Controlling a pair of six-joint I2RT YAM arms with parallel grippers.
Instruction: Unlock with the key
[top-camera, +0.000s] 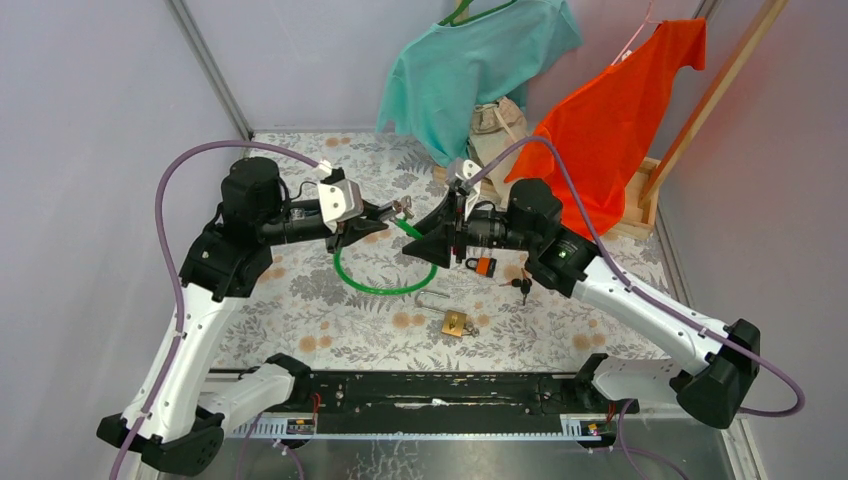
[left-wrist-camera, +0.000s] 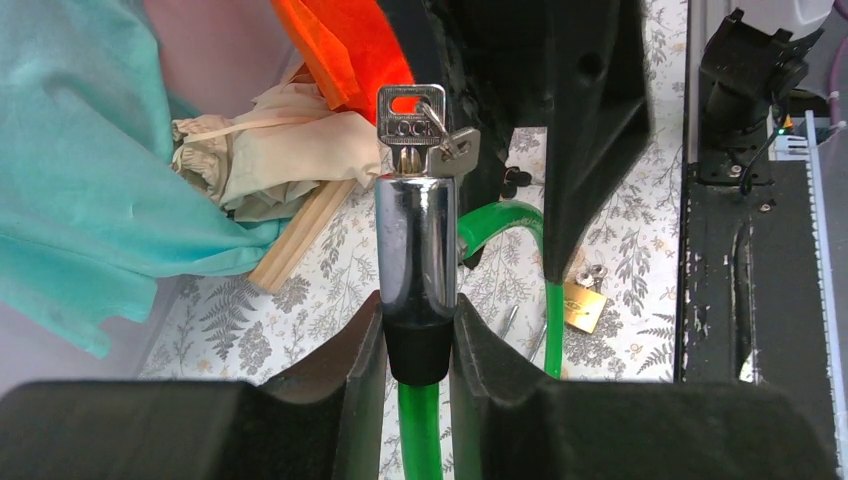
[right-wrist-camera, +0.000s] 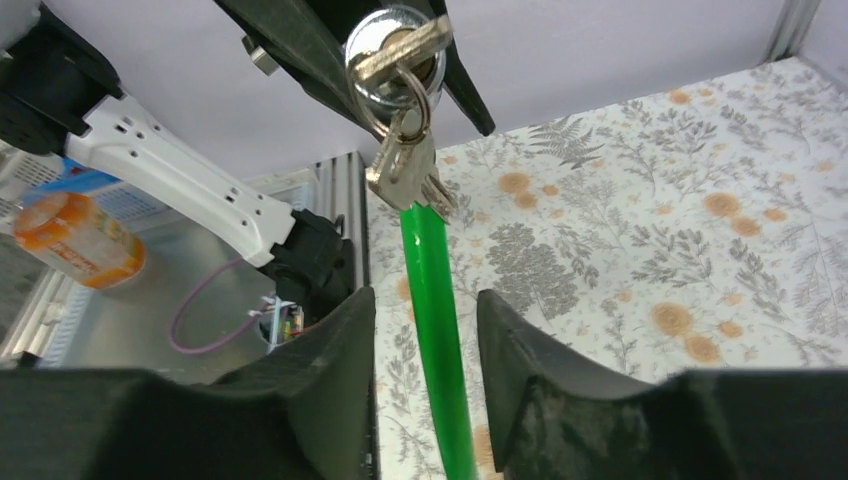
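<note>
Between the fingers of my left pincer (left-wrist-camera: 417, 335) sits the chrome lock (left-wrist-camera: 417, 240), clamped, with the key (left-wrist-camera: 410, 118) in its far end. My right pincer (right-wrist-camera: 425, 305) stands parted around the lock's green cable (right-wrist-camera: 437, 270). Below the lock are a brass padlock (top-camera: 456, 323) and flowered cloth (top-camera: 560, 320). Beyond it are shirts (top-camera: 470, 70) and lilac walls (top-camera: 90, 120).

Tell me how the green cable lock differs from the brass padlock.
The green cable lock is held off the table between the jaws of the left gripper; the brass padlock lies on the table, untouched. The cable lock is a chrome cylinder on a long green cable; the padlock is a small brass block. Both have metal bodies.
</note>
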